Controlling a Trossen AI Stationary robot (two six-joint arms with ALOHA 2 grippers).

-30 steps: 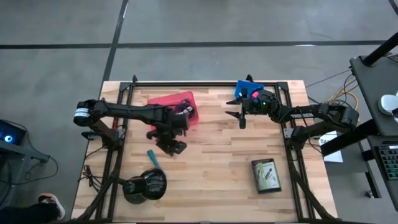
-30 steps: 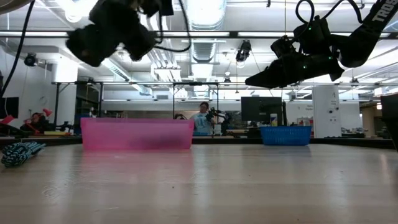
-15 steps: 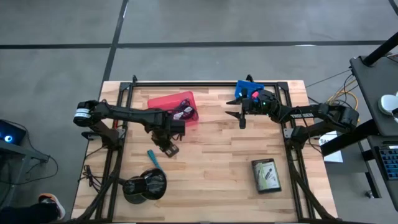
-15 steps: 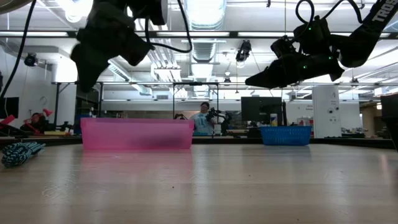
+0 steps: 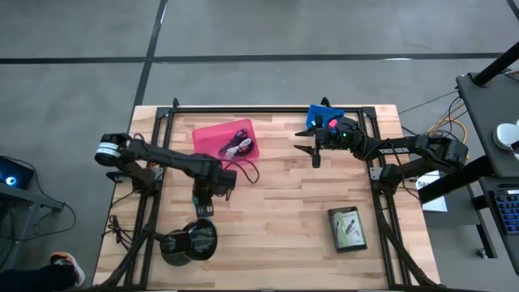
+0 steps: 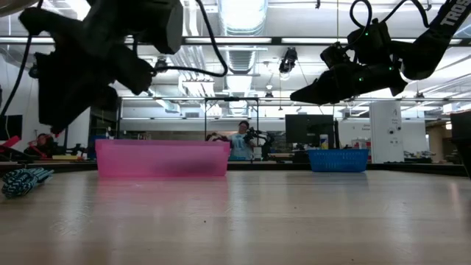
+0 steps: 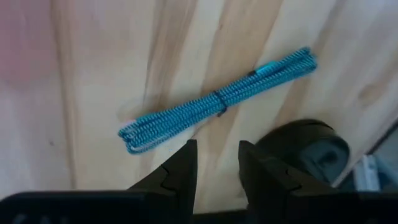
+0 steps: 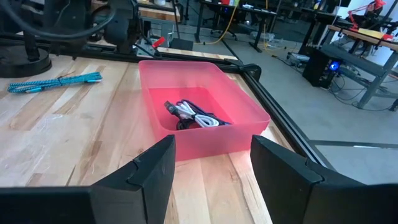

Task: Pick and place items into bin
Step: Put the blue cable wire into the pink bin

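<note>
L pincer (image 5: 202, 200) has swung off the pink bin (image 5: 225, 143) & come down over the teal coiled cord (image 7: 217, 102); a sec ago it was at the bin's near edge. Fingers (image 7: 181, 168) part spread, nothing between them; cord lies flat on the worktop (image 5: 276, 211) just ahead of the tips, black round object (image 5: 188, 241) beside it. Purple/grey cords (image 8: 194, 116) sit in the bin. R pincer (image 5: 315, 152) unchanged, spread wide, empty, raised beside the blue basket (image 5: 320, 118).

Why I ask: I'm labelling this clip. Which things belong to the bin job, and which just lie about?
Job: pink bin, cords in it, teal cord bundle under the left gripper, green packet.
Lying about: big black round object.
</note>
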